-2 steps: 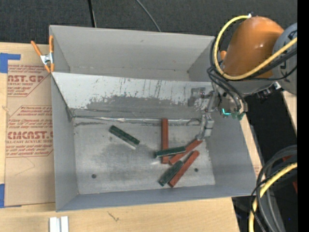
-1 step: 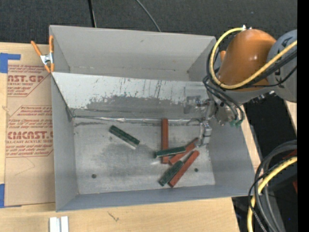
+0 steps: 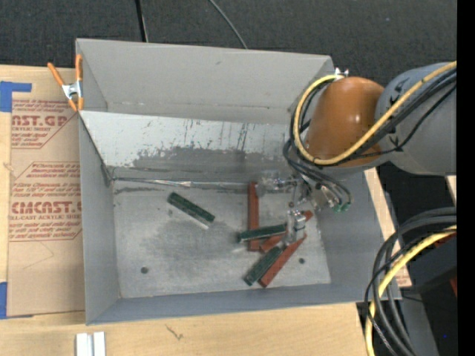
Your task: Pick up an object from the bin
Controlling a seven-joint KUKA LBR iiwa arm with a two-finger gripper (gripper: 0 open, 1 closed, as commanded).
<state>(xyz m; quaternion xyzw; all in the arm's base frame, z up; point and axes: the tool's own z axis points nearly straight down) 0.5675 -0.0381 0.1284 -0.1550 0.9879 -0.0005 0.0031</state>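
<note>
Down in the lower right of the frame, the claw [image 3: 297,227] hangs low inside the grey metal bin [image 3: 185,73], under the arm's orange cover [image 3: 343,117] and its looped cables. Whether the claw is released or clenched cannot be told from this angle, and nothing can be seen in its grasp.

Its tip is at a small cluster of flat, narrow strips on the bin floor. Nearest to it are two:
- a level dark green strip [image 3: 260,235], long and thin, whose right end reaches just under the claw;
- a slanted reddish-brown strip [image 3: 284,258], whose upper end lies right by the claw's tip and whose lower end points toward the bottom of the frame.

I cannot tell which of these two the claw touches, if either.

A second slanted dark green strip [image 3: 263,267] lies just beside the reddish-brown one on its left, the two almost parallel. An upright reddish-brown strip [image 3: 253,205] runs from near the bin's back wall to the level green one. Well apart, toward the middle left of the floor, a lone dark green strip [image 3: 191,208] lies tilted.
</note>
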